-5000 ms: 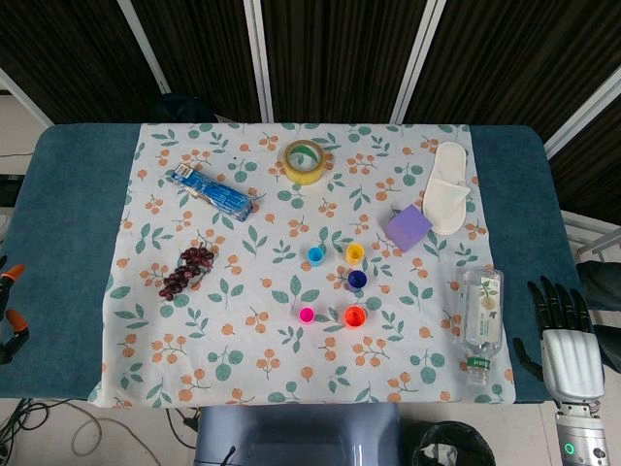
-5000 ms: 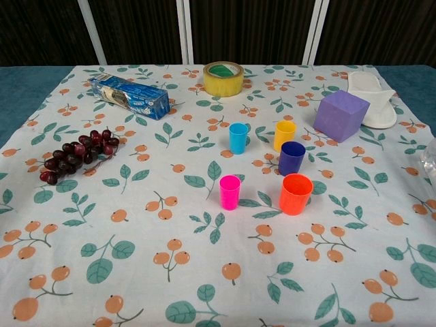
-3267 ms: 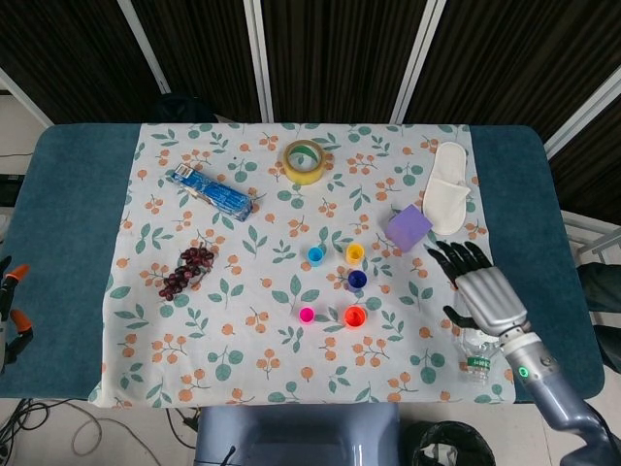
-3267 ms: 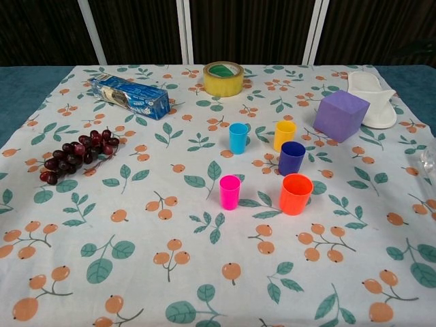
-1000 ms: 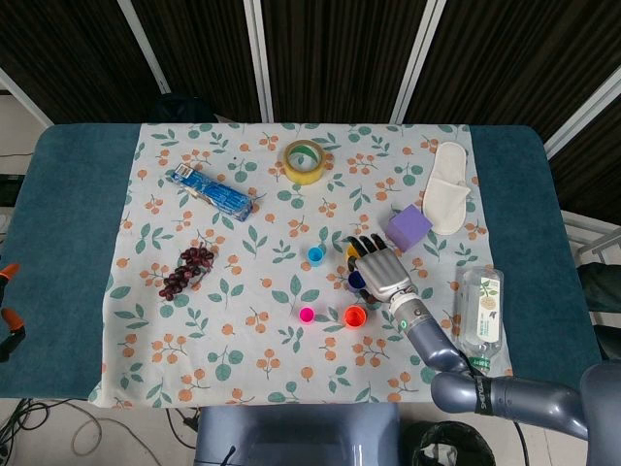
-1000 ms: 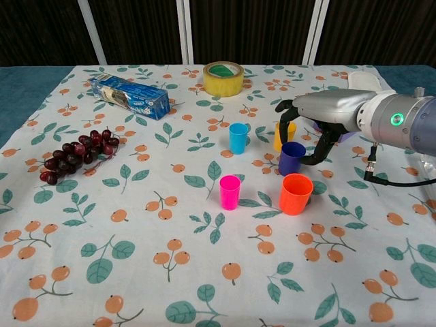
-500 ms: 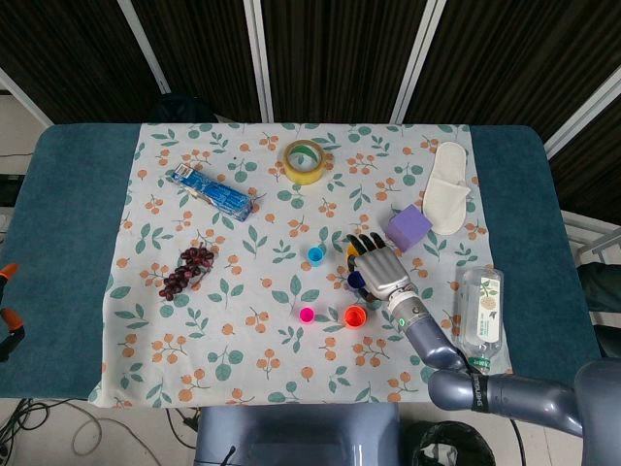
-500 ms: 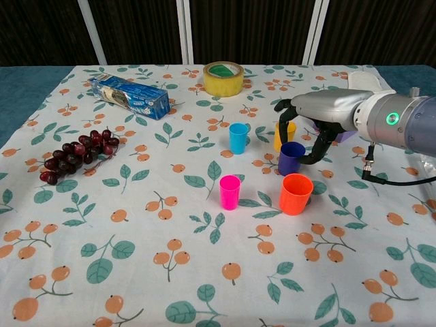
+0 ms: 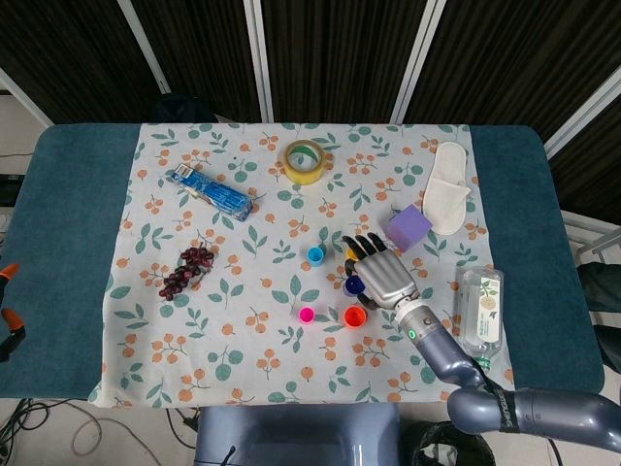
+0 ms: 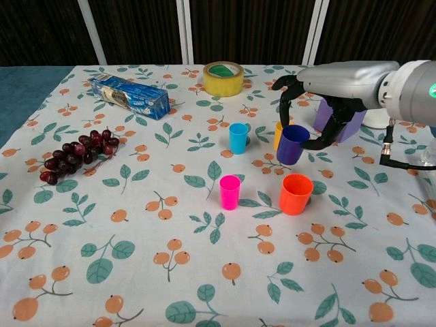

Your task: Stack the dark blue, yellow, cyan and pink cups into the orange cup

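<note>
While the orange cup [image 10: 296,193] and pink cup [image 10: 229,191] stand nearest on the leaf-print tablecloth [image 10: 136,259], the right hand [image 10: 320,95] holds the dark blue cup [image 10: 292,144] just behind the orange one, tilted and lifted off the cloth, fingers [image 10: 285,90] clamped around its sides. Beyond it stand the yellow cup [image 10: 278,133], partly hidden, and the cyan cup [image 10: 238,137]. Farther back lie a purple cube [image 10: 351,121] and a tape roll [image 10: 223,78]; grapes lie off to the left.

The right robot hand [image 10: 315,112] grips the dark blue cup [image 10: 292,144], lifted.
</note>
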You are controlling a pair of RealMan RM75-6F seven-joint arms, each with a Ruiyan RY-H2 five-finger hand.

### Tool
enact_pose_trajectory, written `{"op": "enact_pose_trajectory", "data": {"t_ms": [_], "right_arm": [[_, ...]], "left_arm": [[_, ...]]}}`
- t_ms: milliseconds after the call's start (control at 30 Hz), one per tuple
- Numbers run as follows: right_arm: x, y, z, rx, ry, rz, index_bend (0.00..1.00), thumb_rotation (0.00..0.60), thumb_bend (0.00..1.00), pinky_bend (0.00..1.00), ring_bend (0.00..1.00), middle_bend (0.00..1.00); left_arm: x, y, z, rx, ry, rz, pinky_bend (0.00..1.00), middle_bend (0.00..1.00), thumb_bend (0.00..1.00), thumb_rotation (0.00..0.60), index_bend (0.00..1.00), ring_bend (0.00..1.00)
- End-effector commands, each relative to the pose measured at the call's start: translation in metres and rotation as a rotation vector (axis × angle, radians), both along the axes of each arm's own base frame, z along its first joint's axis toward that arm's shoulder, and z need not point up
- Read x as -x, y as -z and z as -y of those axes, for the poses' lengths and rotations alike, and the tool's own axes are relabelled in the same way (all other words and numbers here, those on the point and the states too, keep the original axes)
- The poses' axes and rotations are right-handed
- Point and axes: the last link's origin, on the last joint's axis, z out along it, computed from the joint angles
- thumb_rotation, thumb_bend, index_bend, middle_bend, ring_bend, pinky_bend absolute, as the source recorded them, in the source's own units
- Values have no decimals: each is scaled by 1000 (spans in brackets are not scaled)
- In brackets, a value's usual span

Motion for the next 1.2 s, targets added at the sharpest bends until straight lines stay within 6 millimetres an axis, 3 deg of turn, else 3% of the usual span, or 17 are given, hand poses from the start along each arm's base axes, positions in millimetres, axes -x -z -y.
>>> {"op": "enact_pose_trajectory", "data": {"t_ms": [33,400,1200], "right_arm": [[0,-17,-20,13,-32,-9,449,600,400,0,0,0],[-2,-18,-55,-10,-72,12,448,600,400,0,0,0],[15,5,-50,-36,-36,-24,448,600,401,0,0,0]], "left_arm": [[0,0,0,0,1,0,0,26,797,600,151,0],[-1,0,1,-2,2,0,0,26,797,600,151,0],[0,-3,0,-11,1,-3,0,26,797,600,151,0]]}}
